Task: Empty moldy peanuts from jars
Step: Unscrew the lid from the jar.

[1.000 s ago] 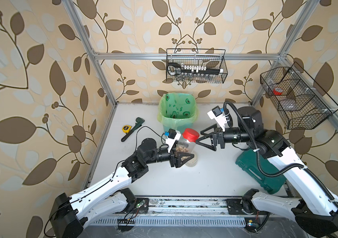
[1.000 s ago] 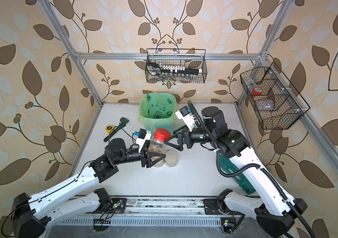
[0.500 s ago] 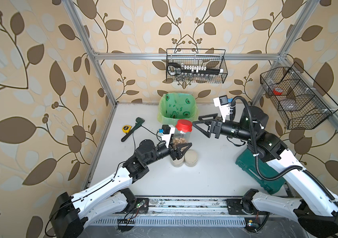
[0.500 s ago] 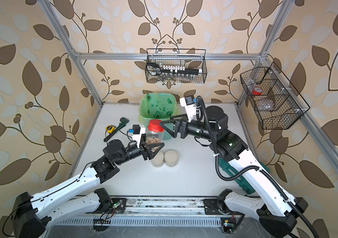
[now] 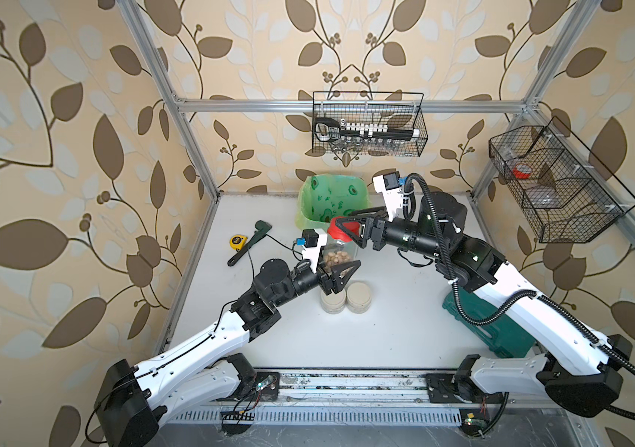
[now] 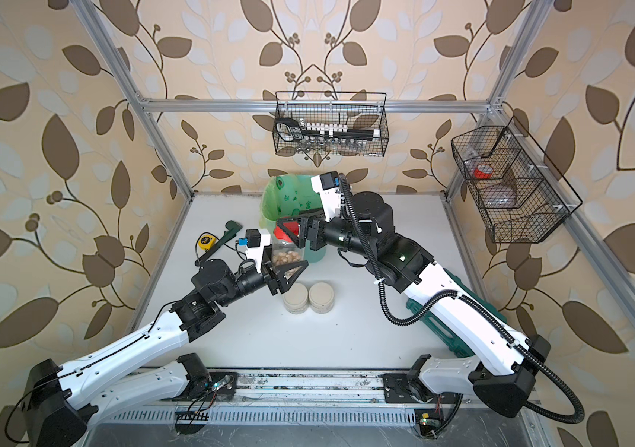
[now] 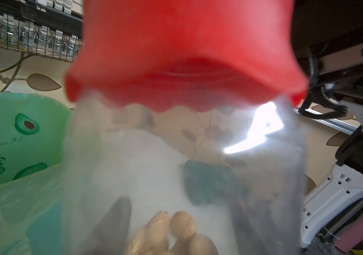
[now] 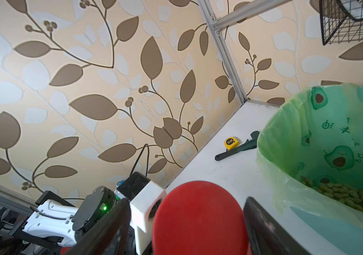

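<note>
Now: L gripper (image 5: 337,268) clamps tall jar (image 5: 343,253) mid-frame, peanuts (image 5: 332,258) inside. R gripper (image 5: 345,221) straddles red lid (image 5: 334,233); grip can't tell. Just above, green bin (image 5: 308,201); just below, two short jars (image 5: 333,301). Left: tape measure (image 5: 236,241), wrench (image 5: 249,242).

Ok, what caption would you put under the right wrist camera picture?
Right claw straddles the red jar lid, beside a green-lined bin with peanuts at its bottom.

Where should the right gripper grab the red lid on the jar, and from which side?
Take the lid by its round side wall, jaws on opposite sides, coming in level from the right, across the axis of the jar. The left gripper holds the jar low on its body, so the lid stands clear all round.
</note>
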Motion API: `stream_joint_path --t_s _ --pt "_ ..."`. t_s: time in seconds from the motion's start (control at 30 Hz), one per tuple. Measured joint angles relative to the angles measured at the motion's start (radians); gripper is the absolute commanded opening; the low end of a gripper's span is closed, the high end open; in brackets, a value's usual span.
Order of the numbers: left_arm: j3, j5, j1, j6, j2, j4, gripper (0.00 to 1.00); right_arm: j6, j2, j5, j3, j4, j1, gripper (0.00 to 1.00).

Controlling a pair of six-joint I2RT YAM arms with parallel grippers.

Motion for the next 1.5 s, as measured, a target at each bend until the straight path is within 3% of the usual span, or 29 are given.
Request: stream_joint_path --t_s 0.27,0.43,0.53,1.03,1.2,1.27,1.5 --pt "0.008 0.001 0.000 0.011 -0.010 -0.010 0.54 -0.031 0.045 0.063 0.034 -0.046 0.050 0.84" --pt "0.008 0.002 0.000 0.011 -0.008 -0.024 0.53 -0.039 0.063 0.089 0.035 -0.072 0.053 0.74" --pt "0.008 0.003 0.000 0.012 -0.006 -0.027 0.54 -0.043 0.063 0.103 0.035 -0.076 0.054 0.73" --pt "0.008 0.003 0.000 0.011 0.010 -0.031 0.54 -0.068 0.063 0.129 0.050 -0.112 0.055 0.76" --pt "0.008 0.003 0.000 0.012 0.010 -0.043 0.54 -0.081 0.063 0.134 0.067 -0.127 0.055 0.82" --pt "0.008 0.003 0.000 0.014 0.010 -0.047 0.54 -0.082 0.063 0.134 0.070 -0.131 0.055 0.80" --pt "0.009 0.004 0.000 0.022 0.002 -0.048 0.54 -0.085 0.063 0.130 0.080 -0.159 0.048 0.54"
